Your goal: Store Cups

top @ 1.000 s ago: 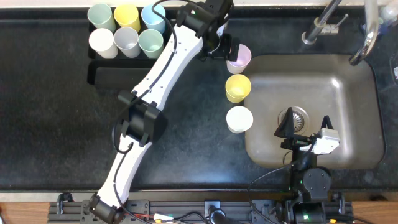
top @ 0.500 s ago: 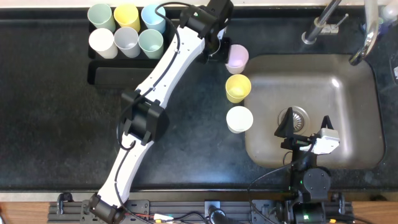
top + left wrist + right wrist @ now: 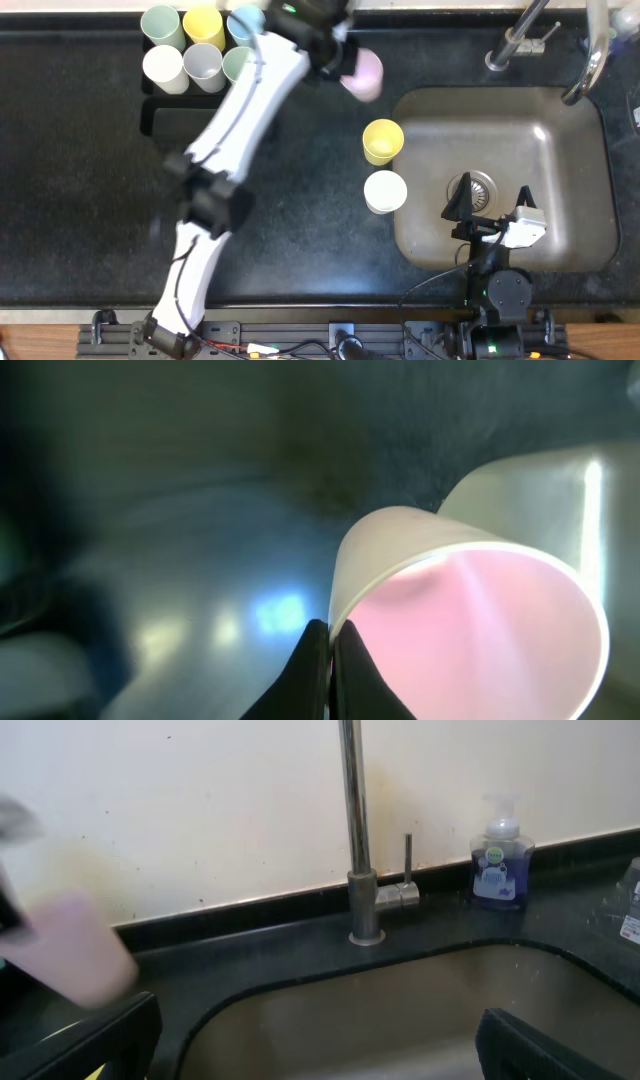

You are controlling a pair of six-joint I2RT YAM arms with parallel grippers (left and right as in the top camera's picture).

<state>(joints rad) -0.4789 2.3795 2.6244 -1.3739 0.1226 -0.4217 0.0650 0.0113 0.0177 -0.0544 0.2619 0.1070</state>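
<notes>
Left end effector [image 3: 328,652] pinches pink cup [image 3: 470,630] rim; right end effector [image 3: 492,207] open above sink [image 3: 560,130].

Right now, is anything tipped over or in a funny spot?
Nothing is spilled or broken. The pink cup looks tipped, but only because the left gripper pinches its rim in the air. The yellow cup and white cup stand beside the sink, not in the tray yet.

pink cup [image 3: 470,630], rim in end effector [image 3: 329,645]

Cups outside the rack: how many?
3: a pink plastic cup in the left tool; a yellow plastic cup and a white plastic cup on the counter by the sink.
</notes>
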